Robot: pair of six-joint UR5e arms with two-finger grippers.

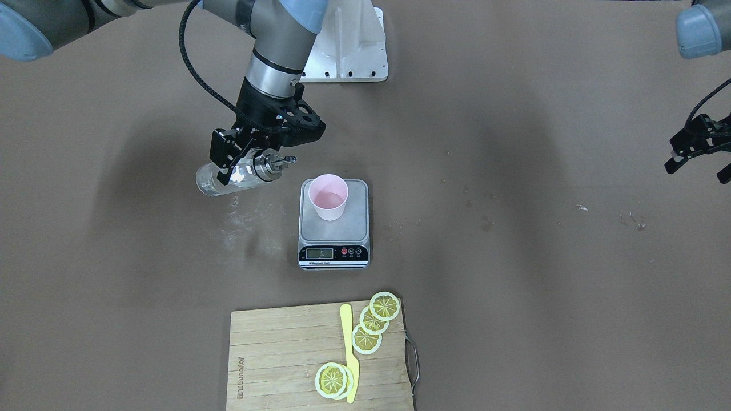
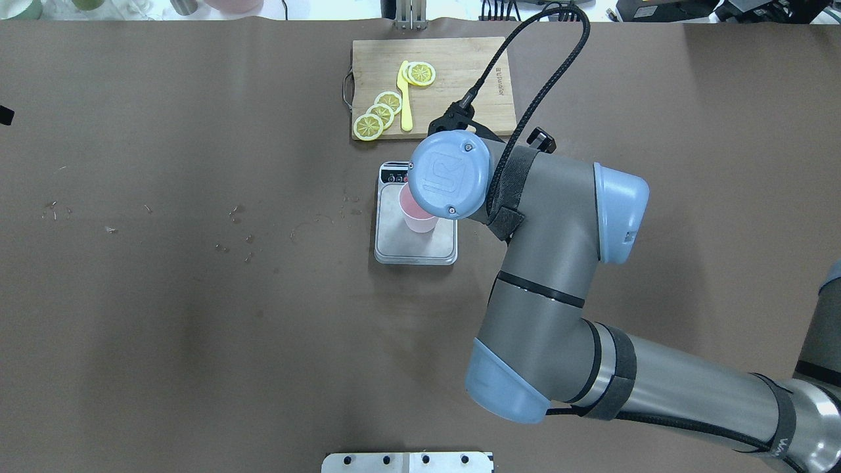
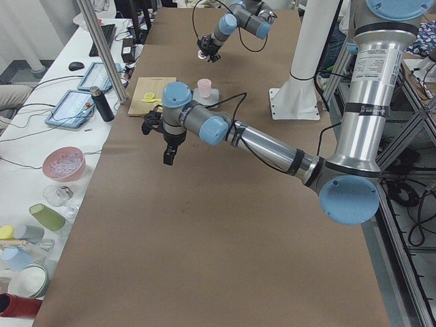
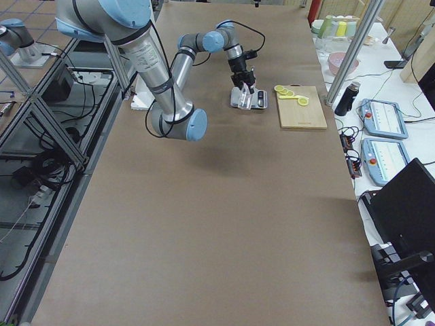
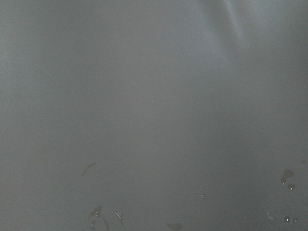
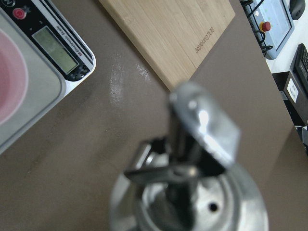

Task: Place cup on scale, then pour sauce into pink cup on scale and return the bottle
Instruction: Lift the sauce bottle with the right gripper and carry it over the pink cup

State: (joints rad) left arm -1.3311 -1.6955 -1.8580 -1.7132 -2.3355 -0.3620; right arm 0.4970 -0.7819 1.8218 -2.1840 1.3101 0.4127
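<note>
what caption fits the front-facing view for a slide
Right gripper holds the tilted bottle beside the pink cup on the scale.

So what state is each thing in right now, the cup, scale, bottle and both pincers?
cup: upright on the scale.
scale: switched on, display lit.
bottle: tipped almost flat in the air, spout toward the cup, seemingly short of it.
right pincer: shut on the bottle.
left pincer: looks open, empty, off to the side.
knife: flat on the board among lemon slices.
</note>
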